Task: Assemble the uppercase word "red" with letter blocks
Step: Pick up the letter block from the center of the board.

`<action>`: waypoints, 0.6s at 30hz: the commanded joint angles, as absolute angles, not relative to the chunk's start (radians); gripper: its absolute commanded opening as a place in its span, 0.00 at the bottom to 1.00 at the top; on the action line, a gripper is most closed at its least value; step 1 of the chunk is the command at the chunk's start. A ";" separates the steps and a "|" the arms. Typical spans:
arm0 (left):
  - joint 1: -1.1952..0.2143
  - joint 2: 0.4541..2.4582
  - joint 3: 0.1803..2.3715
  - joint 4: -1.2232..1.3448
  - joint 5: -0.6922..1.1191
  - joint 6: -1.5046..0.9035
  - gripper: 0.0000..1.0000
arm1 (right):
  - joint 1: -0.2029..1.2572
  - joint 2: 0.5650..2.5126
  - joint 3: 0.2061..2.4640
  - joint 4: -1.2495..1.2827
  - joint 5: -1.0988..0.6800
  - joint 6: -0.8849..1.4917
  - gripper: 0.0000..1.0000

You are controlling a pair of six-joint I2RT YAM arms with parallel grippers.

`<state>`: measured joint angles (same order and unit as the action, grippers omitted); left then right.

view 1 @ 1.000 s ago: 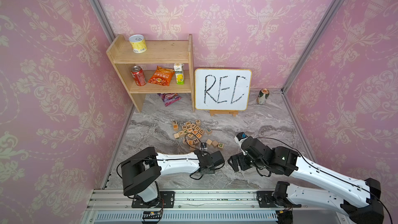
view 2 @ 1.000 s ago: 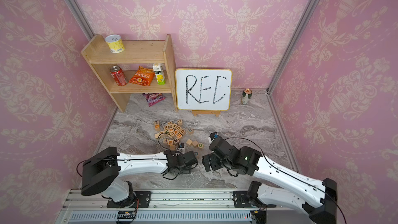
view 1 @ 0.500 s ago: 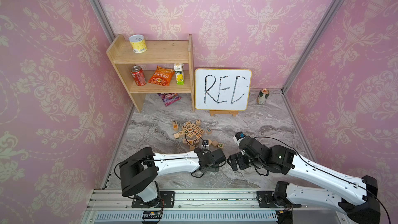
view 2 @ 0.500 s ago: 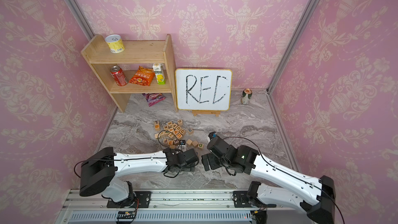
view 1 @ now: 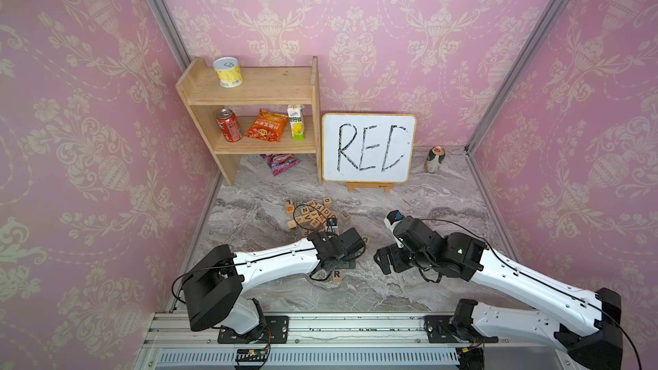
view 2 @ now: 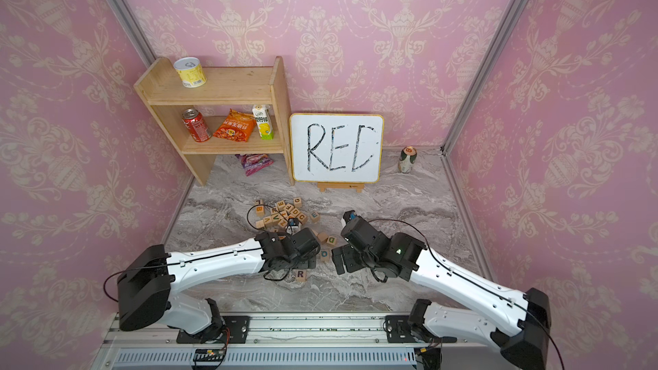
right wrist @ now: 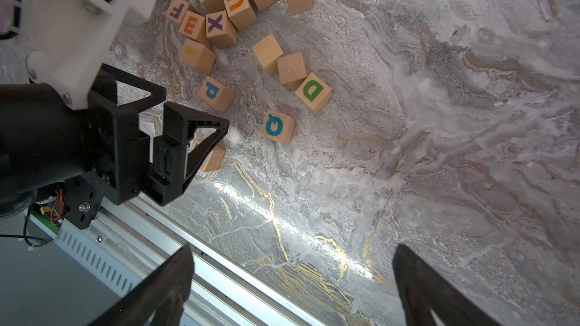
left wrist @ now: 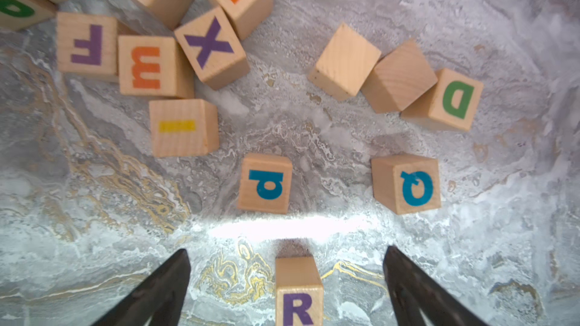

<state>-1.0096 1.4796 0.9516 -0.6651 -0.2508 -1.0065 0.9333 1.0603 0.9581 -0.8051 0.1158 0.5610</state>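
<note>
Here, R block (left wrist: 298,290) between jaws of left end effector (left wrist: 286,250).

arms (view 1: 274,261) — white shells, black joints | wires (right wrist: 58,205) — red, orange | tool fingers (left wrist: 157,290): black open-triangle frames

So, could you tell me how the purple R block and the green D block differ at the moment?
The R block bears a purple letter; the D block a green one. The R block stands alone between the open fingers of the left gripper, touching neither; the D block sits farther off, touching a blank-faced block. Both are pale wooden cubes resting letter-up on the marble table.
</note>
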 commanded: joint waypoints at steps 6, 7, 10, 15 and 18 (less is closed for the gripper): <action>-0.917 1.387 1.001 -0.772 -0.293 -0.900 0.96 | 0.895 1.115 1.054 -0.818 0.072 0.496 1.00; -0.907 1.382 1.006 -0.782 -0.294 -0.893 0.96 | 0.892 1.121 1.063 -0.820 0.070 0.491 1.00; -0.876 1.376 1.030 -0.809 -0.288 -0.873 0.96 | 0.883 1.144 1.091 -0.832 0.061 0.474 1.00; -0.827 1.378 1.070 -0.835 -0.269 -0.847 0.96 | 0.853 1.186 1.140 -0.842 0.009 0.459 1.00; -0.796 1.389 1.099 -0.844 -0.251 -0.843 0.95 | 0.837 1.217 1.164 -0.857 -0.013 0.446 1.00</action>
